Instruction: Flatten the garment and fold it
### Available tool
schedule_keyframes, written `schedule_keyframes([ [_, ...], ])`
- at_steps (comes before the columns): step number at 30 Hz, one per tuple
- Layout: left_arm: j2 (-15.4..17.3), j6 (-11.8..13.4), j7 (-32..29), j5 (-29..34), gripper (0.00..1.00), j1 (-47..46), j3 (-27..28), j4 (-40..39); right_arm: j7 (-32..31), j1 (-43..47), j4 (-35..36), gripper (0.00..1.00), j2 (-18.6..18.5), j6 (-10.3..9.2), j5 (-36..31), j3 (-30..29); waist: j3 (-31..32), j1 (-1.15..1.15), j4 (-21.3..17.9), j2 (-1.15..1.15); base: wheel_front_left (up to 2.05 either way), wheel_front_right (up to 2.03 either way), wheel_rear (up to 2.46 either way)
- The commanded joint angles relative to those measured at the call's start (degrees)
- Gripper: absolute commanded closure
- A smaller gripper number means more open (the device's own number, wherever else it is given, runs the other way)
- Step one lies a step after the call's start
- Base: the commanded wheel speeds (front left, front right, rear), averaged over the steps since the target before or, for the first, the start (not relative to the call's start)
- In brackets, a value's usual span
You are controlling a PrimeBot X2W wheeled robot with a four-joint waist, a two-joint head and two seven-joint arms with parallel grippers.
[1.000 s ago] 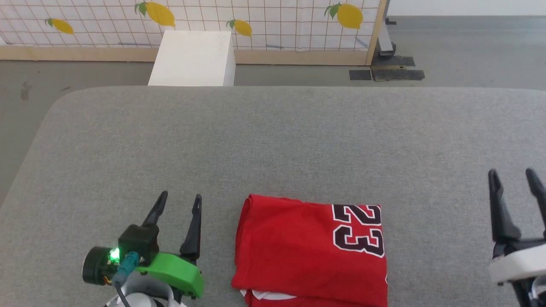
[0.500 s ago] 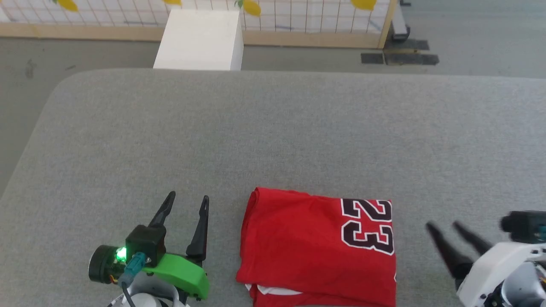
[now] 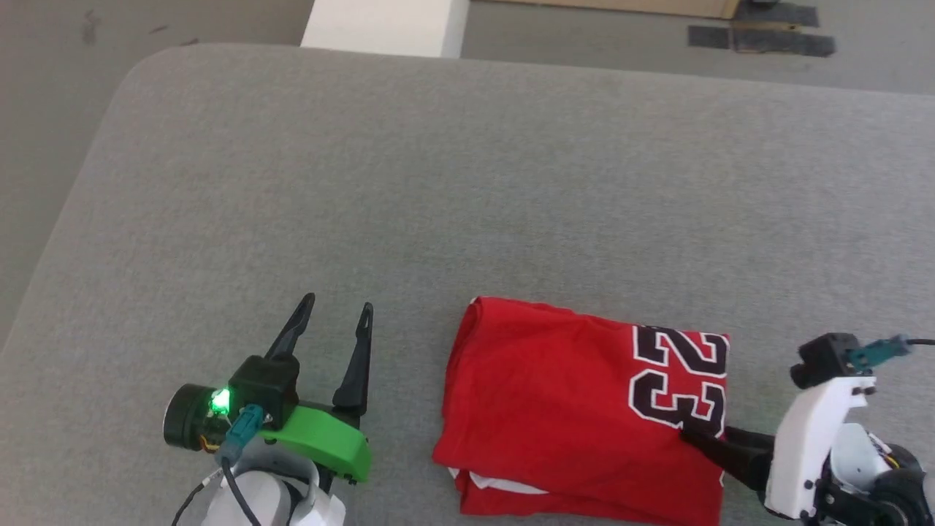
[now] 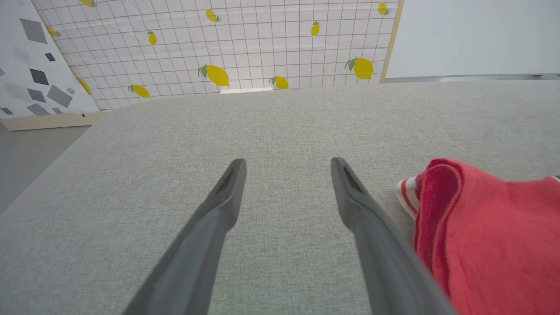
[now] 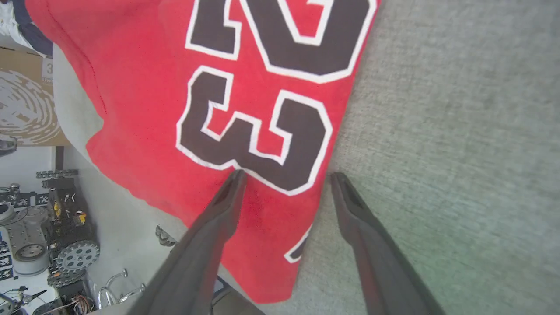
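1. Nearest me, my right gripper [image 3: 694, 438] lies low at the right edge of the garment [image 3: 570, 409]. Its white wrist sits out to the garment's right and its fingers point in across the cloth. The jaws are spread, grasping nothing.
2. The right wrist view puts one finger over the red cloth just below the "3". The other is over the grey desk [image 3: 467, 183], just beside the garment's edge. I cannot tell whether either touches.
3. My left gripper [image 3: 339, 301] sits to the garment's left, apart from it, with its fingers pointing away from me. It is released, with nothing between the jaws.
4. The garment lies folded into a red rectangle on the desk, "23" facing up at its right end.
5. The left wrist view gives me the striped trim [image 4: 407, 194] poking out at the garment's left fold.
6. Beyond the garment the desk runs on to a white box [image 3: 387, 25]. The left wrist view adds a lemon-print screen [image 4: 245, 43] farther off.
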State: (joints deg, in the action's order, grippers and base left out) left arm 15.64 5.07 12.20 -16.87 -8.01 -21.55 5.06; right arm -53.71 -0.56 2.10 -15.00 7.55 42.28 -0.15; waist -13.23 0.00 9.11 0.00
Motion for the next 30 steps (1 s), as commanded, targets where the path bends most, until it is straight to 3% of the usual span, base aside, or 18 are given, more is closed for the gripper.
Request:
schedule_keyframes([
  [1,-0.4,-0.1,0.4,0.4,0.00,-1.1,-0.2,0.2,-1.4,-1.1,-0.7,0.00,0.6,-0.06,-0.6,0.3,-1.6,0.00,1.8,0.00,0.00,0.00,0.00],
  [8,-0.9,-0.1,0.8,0.6,0.00,-2.3,-0.8,1.1,-4.2,-2.5,-3.0,0.00,3.8,-0.06,-3.6,1.5,-2.5,0.00,3.7,0.00,0.00,0.00,0.00],
  [9,-0.9,-0.1,0.9,0.6,0.00,-2.4,-0.9,1.2,-4.3,-2.6,-3.4,0.15,4.2,-0.06,-4.1,1.7,-2.5,0.00,3.8,0.00,0.00,0.00,0.00],
  [10,-1.0,0.0,1.0,0.6,0.00,-2.5,-0.9,1.3,-4.3,-2.6,-3.7,0.53,4.5,-0.06,-4.4,1.9,-2.6,0.00,3.9,0.00,0.00,0.00,0.00],
  [11,-1.0,0.0,1.0,0.6,0.00,-2.5,-0.9,1.5,-4.4,-2.7,-3.9,1.00,4.8,-0.06,-4.7,2.1,-2.6,0.00,4.0,0.00,0.00,0.00,0.00],
  [18,-0.9,0.3,1.3,0.2,0.00,-2.3,-0.9,2.5,-2.8,-3.7,-4.0,1.00,2.9,-0.06,-6.5,4.4,-1.0,0.00,3.4,0.00,0.00,0.00,0.00],
  [22,-0.9,0.2,1.3,-0.3,0.00,-2.1,-0.9,2.8,-0.6,-5.6,-2.0,1.00,-1.0,-0.06,-7.3,7.4,0.6,0.00,1.9,0.00,0.00,0.00,0.00],
  [26,-1.4,0.2,0.8,-0.9,0.00,-2.6,-1.2,3.2,2.5,-8.8,1.6,1.00,-9.8,-0.06,-9.5,13.6,1.4,0.00,-0.6,0.00,0.00,0.00,0.00],
  [30,-2.0,0.3,0.8,-1.5,0.00,-3.0,-1.3,2.7,5.1,-14.8,4.6,1.00,-20.7,-0.06,-11.6,21.8,0.8,0.00,-5.6,0.00,0.00,0.00,0.00],
])
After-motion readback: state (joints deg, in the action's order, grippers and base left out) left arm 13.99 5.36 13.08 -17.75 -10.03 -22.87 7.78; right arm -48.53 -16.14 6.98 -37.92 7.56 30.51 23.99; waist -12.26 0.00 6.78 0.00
